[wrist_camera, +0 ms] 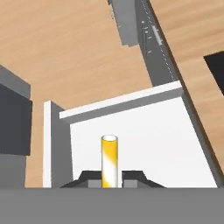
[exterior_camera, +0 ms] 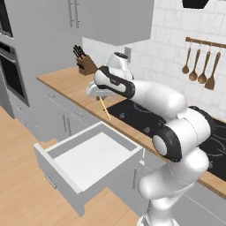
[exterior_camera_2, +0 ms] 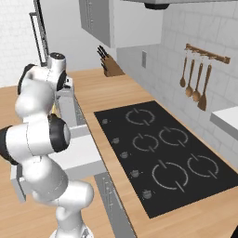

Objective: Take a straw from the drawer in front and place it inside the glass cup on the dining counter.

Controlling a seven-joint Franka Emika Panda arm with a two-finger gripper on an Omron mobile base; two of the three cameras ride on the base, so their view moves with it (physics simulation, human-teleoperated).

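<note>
Yellow straw point(wrist_camera: 109, 161) pinched in hand point(wrist_camera: 109, 180), drawer point(exterior_camera: 90, 161) open

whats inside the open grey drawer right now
The wide light grey drawer shows a bare white interior. The thin pale yellow straw hangs above it, clamped in the end effector. The front corners lie hidden behind its walls.

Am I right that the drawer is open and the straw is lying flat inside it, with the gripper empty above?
Not quite. The drawer is open, but the straw isn't lying in it: the gripper is shut on it above the drawer, as the left base view and hand view show.
</note>
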